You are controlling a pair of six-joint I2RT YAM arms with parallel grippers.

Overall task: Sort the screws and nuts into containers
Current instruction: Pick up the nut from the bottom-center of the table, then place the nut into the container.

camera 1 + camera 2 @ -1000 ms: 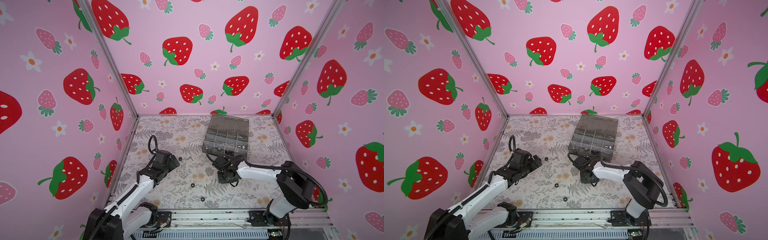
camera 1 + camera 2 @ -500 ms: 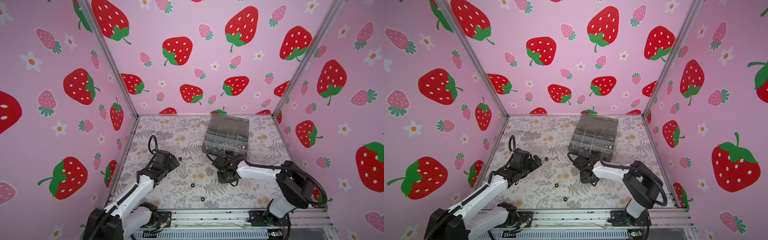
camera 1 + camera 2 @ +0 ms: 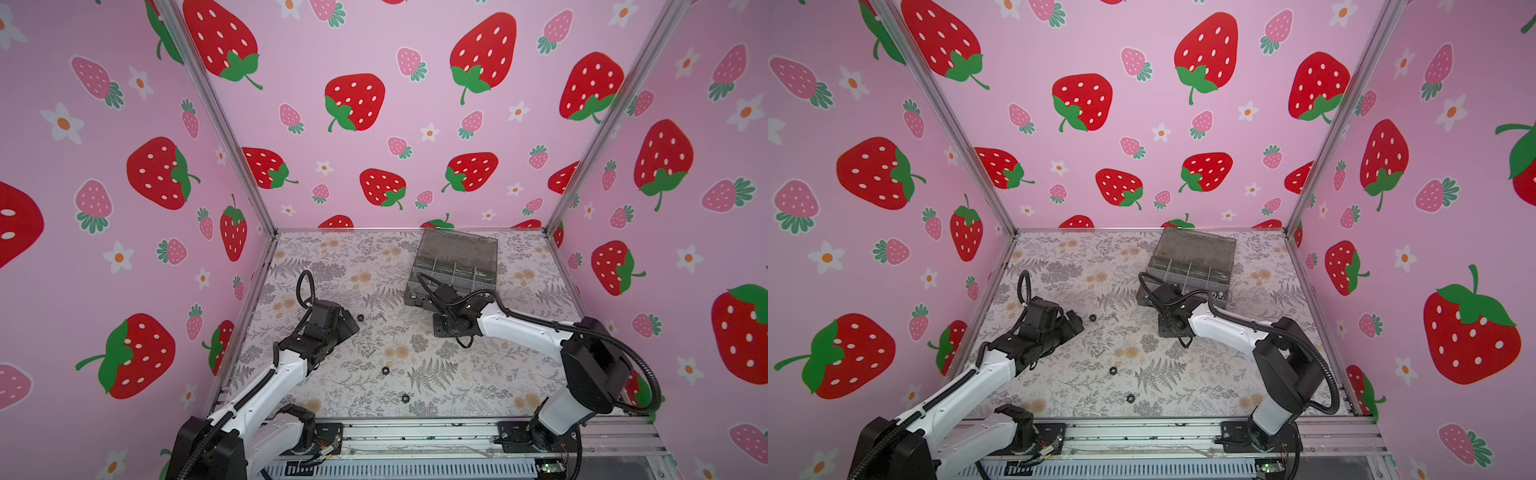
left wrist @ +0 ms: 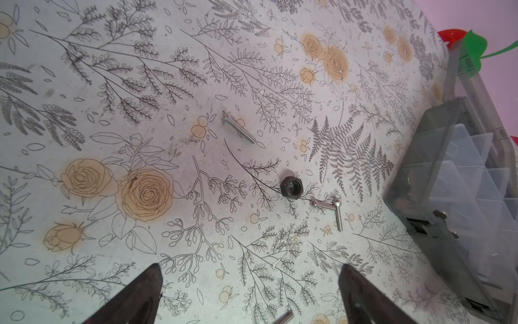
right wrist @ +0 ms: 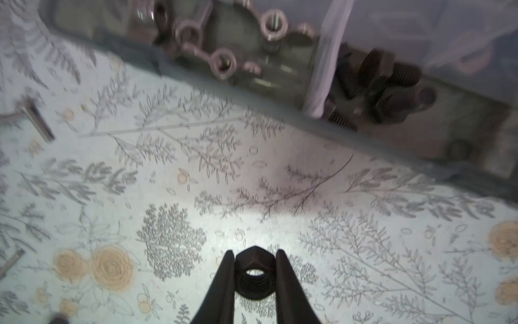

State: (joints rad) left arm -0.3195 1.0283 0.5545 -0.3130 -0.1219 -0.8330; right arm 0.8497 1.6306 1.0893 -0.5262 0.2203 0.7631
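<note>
Between right gripper (image 5: 255, 254) tapered black fingers: threaded black hex nut (image 5: 253, 276), pinched flat-to-flat, beside near wall of smoky translucent box (image 3: 457, 257), far centre-right. Box's near compartments hold silver nuts (image 5: 222, 63), black bolts (image 5: 378, 81). Left gripper (image 4: 251, 269) spread wide, empty, over matte floral mat (image 4: 112, 112); loose hex nut (image 4: 292, 187), slim threaded silver screws (image 4: 238, 130) beyond.
</note>
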